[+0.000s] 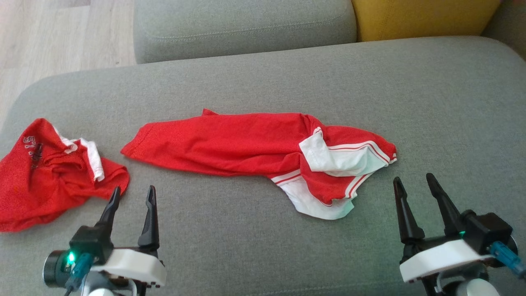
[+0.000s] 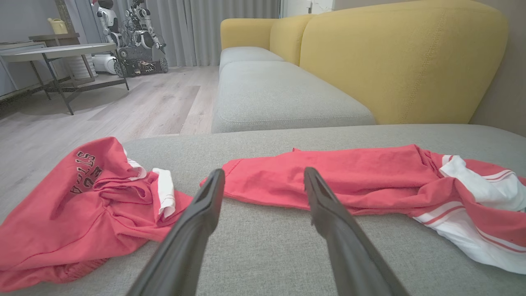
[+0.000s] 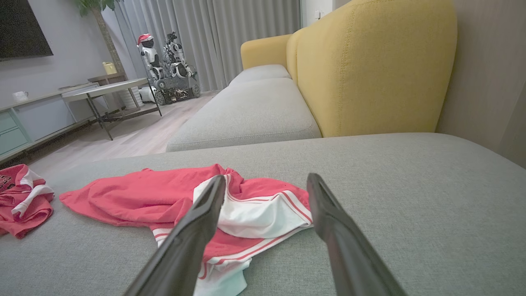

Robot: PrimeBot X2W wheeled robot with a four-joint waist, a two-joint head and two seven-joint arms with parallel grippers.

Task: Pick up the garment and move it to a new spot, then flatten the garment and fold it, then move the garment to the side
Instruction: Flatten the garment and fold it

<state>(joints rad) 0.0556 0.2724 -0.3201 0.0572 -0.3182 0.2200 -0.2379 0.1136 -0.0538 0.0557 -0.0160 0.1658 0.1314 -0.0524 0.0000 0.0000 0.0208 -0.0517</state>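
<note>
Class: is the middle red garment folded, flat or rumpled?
Rumpled: the red garment lies stretched out on the grey cushion, its white-trimmed end bunched and twisted.

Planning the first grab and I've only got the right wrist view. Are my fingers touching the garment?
Observer: No. From the head view, the right fingers are open and empty, tips just short of the garment's white hem, with cushion showing between.
Operator: And the left side?
Observer: The left fingers are open and empty too, tips by the edge of a crumpled shirt, short of the garment's plain red end.
</note>
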